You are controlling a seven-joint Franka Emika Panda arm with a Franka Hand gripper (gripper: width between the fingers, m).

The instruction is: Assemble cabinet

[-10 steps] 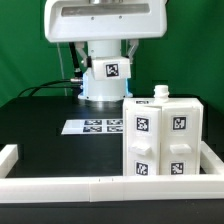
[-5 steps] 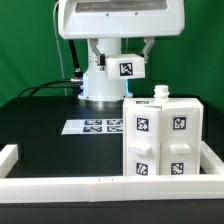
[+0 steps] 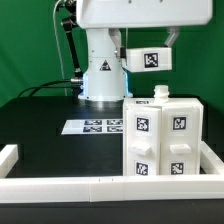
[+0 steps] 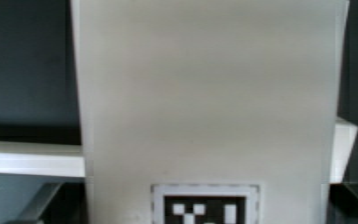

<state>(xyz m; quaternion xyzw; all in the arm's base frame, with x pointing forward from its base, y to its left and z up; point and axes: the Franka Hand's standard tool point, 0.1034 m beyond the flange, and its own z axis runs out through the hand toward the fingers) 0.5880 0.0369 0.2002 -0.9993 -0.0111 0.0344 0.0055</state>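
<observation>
claw (image 3: 148, 46) clamps a tagged panel (image 3: 150, 59) raised above the cabinet (image 3: 160, 135), which stands on the bench (image 3: 40, 120) against the rail (image 3: 100, 186). lowered crooked, the panel could jam or topple it.

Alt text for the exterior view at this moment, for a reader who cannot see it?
A white robot arm holds a small tagged white panel aloft, higher than the white box-shaped cabinet standing on a black table. The marker board lies at the exterior view's left of the cabinet, a low white rail in front.
</observation>
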